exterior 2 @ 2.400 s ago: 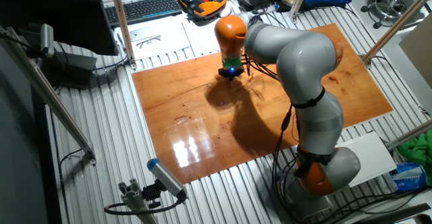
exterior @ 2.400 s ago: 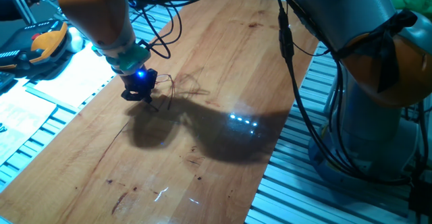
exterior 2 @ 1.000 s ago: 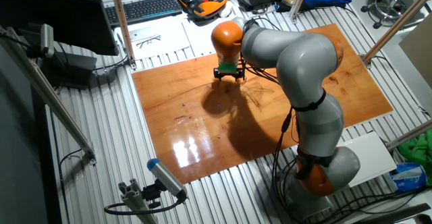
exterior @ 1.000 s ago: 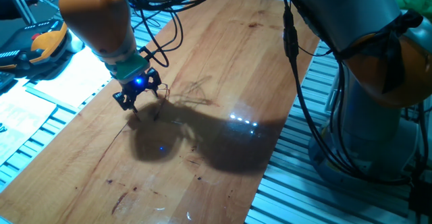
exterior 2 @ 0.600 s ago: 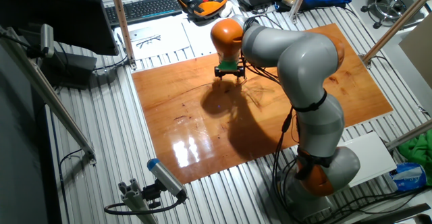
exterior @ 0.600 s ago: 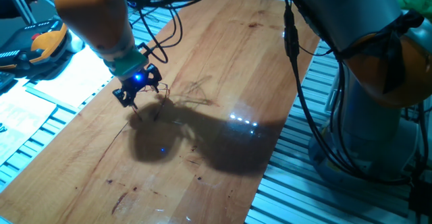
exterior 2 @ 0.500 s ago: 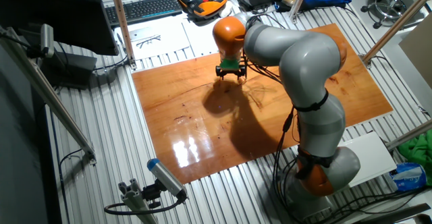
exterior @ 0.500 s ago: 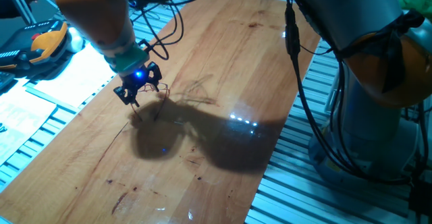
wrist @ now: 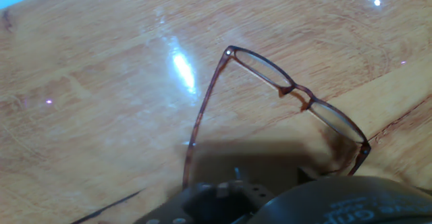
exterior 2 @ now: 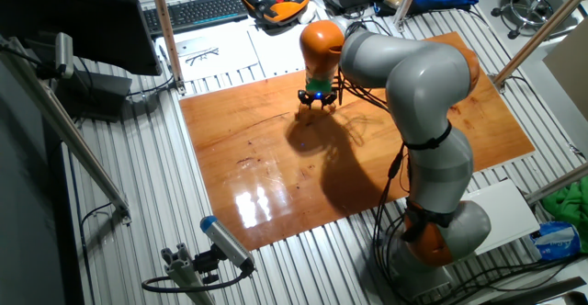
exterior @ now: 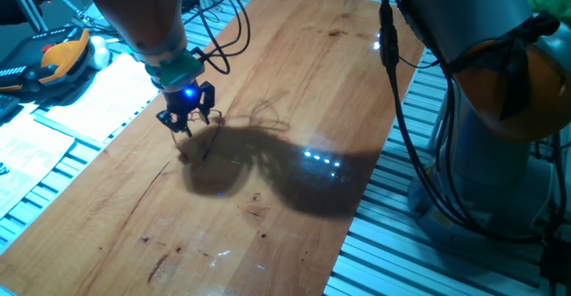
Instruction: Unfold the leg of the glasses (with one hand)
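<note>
Two black fingers on the end effector, spread wide with nothing between them. Hangs tip-down just above the wooden desk, near its far left edge in one fixed view, with a blue light glowing on the body over the fingers. Sits under a teal ring at the end of the orange link. Casts a broad dark shadow across the boards to the right and below.

Seen from the other fixed view, hovers near the back edge of the desk, in front of the keyboard and the papers on the slatted bench beyond, with the grey arm arching over from the right.

Below the hand camera, flat on the desk: the glasses, thin reddish-brown wire, two small oval lenses side by side along a diagonal from upper centre to lower right. Shows one leg swung out from the upper hinge, running down and left toward the dark housing at the bottom of the hand view. Cannot tell how the other leg lies; lower right corner of the frame falls in shadow beside that housing. No contact visible between fingers and frame.
</note>
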`<move>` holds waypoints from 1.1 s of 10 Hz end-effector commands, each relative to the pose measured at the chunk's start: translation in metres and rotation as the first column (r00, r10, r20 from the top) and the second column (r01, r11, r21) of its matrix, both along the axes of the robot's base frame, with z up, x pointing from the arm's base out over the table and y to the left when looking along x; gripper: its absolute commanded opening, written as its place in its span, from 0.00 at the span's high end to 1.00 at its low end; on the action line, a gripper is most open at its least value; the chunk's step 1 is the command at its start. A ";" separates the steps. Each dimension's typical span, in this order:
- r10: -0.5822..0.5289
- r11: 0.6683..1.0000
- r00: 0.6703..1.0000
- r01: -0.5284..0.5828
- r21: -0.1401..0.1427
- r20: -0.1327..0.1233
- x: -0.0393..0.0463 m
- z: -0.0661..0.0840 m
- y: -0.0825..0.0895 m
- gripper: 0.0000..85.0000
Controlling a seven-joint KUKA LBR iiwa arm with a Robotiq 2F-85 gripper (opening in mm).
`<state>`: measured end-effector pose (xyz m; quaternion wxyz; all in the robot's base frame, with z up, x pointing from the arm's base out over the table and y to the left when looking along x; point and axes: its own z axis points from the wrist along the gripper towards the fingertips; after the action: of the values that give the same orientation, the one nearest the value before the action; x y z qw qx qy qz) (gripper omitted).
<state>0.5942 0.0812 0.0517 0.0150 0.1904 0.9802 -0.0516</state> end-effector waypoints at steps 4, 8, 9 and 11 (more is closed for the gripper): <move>-0.035 0.999 0.999 0.035 0.024 0.023 -0.0066 -0.010 -0.003 1.00; -0.028 1.000 0.999 0.028 0.007 0.029 -0.0147 -0.016 0.000 1.00; -0.023 1.000 0.999 0.023 -0.007 0.032 -0.0200 -0.019 0.004 1.00; 0.002 0.999 1.000 -0.001 -0.037 0.031 -0.0270 -0.023 0.007 1.00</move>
<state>0.5665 0.0879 0.0288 0.0328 0.1876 0.9793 -0.0688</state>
